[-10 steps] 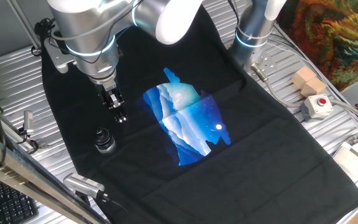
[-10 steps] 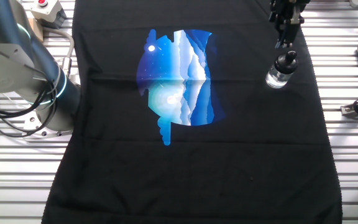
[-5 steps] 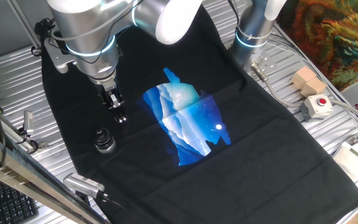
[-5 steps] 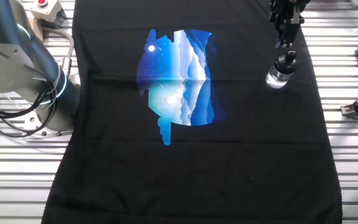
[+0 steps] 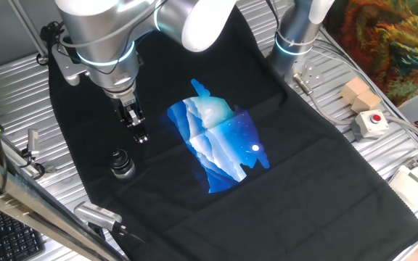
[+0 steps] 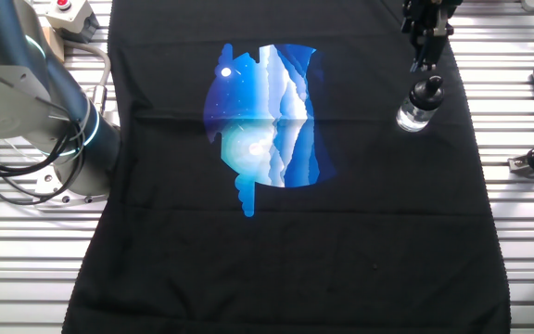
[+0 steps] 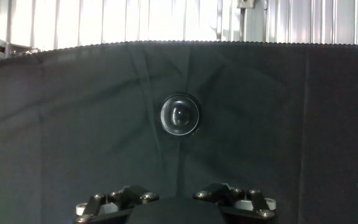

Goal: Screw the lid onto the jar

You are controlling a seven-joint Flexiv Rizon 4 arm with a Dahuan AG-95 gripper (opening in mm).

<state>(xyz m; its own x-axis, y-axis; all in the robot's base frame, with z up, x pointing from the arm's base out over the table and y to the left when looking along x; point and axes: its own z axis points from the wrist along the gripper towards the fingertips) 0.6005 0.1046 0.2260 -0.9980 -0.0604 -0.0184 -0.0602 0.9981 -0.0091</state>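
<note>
The small clear glass jar (image 6: 413,115) stands upright on the black cloth, with the dark round lid (image 6: 427,90) sitting on top of it. In one fixed view the jar (image 5: 123,169) and its lid (image 5: 119,156) are near the cloth's left edge. The hand view looks down on the lid (image 7: 179,115), which covers the jar. My gripper (image 5: 141,137) hangs in the air a short way from the jar and touches neither thing. Its fingers look closed together and hold nothing. In the other fixed view the gripper (image 6: 424,64) is just beyond the lid.
A black cloth (image 5: 289,181) with a blue printed picture (image 5: 220,145) covers the ribbed metal table. A box with a red button (image 5: 371,122) and a wooden block (image 5: 359,94) lie off the cloth at the right. A grey metal cylinder (image 5: 96,213) lies near the jar.
</note>
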